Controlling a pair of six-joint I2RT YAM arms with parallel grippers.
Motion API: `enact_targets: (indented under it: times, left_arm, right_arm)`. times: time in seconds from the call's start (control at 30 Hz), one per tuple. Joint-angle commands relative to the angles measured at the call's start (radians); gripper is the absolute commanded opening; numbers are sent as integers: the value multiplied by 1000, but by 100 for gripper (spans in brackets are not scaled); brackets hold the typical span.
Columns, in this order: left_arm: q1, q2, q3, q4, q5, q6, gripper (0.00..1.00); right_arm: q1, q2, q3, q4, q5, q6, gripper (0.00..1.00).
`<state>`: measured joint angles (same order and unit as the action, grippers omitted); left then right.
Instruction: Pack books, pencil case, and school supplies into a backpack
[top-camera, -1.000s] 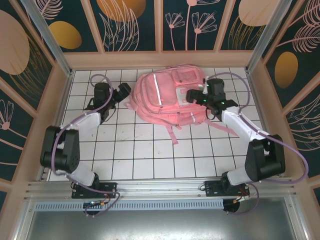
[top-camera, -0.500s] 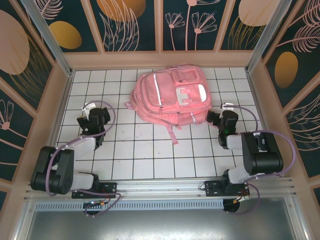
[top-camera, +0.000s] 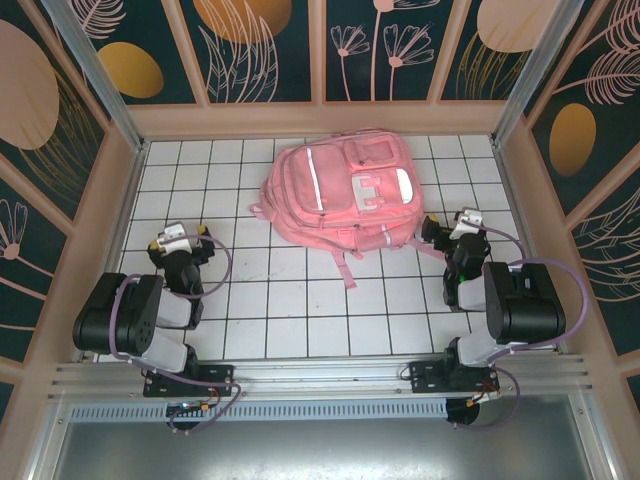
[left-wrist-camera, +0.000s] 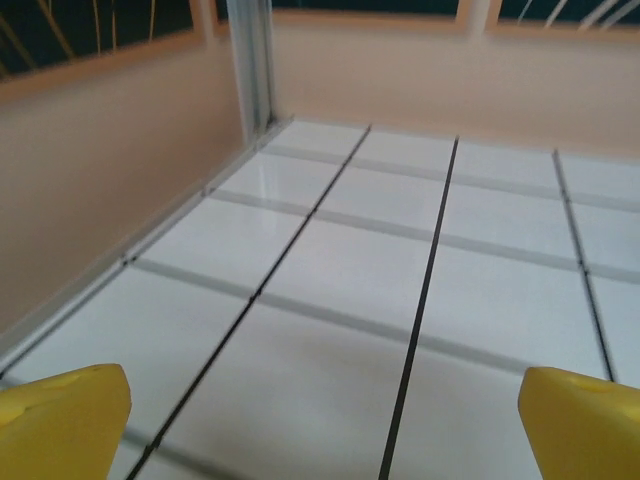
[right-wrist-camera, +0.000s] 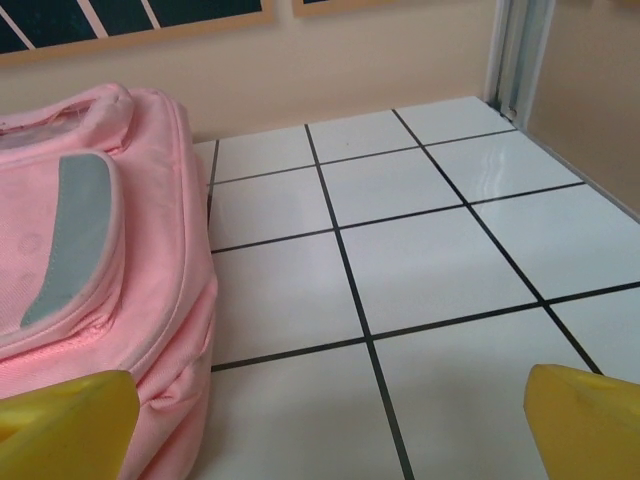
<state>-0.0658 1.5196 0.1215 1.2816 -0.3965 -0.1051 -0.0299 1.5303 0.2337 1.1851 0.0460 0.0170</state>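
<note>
The pink backpack (top-camera: 340, 195) lies flat at the back middle of the tiled table, front pockets and shiny strips facing up, straps trailing toward me. Its right side (right-wrist-camera: 100, 250) rises at the left of the right wrist view. My right gripper (top-camera: 455, 226) (right-wrist-camera: 325, 430) is open just right of the backpack's lower corner, with bare tile between its yellow fingertips (right-wrist-camera: 585, 420). My left gripper (top-camera: 180, 237) (left-wrist-camera: 325, 430) is open over bare tiles left of the backpack, well apart from it. The books, pencil case and school supplies are out of view.
Peach side walls (left-wrist-camera: 90, 180) and metal corner posts (left-wrist-camera: 252, 60) enclose the white tiled table (top-camera: 300, 300). Both arms are folded back near their bases (top-camera: 190, 375). The right wall (right-wrist-camera: 590, 90) stands close beyond the right gripper.
Both arms have pulled back from the backpack toward the near edge and folded up. The backpack lies uncovered and still. Both grippers stayed open.
</note>
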Motion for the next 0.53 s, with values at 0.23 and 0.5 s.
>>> enact_targets:
  times: [0.23,0.5]
  left_arm:
    - [5,1,86,53,55,20,99]
    - [4,4,89,45,39,11,99]
  right_arm:
    - [9,9,-3,66,0,4,99]
    - [13,9,-2,69,2,1,99]
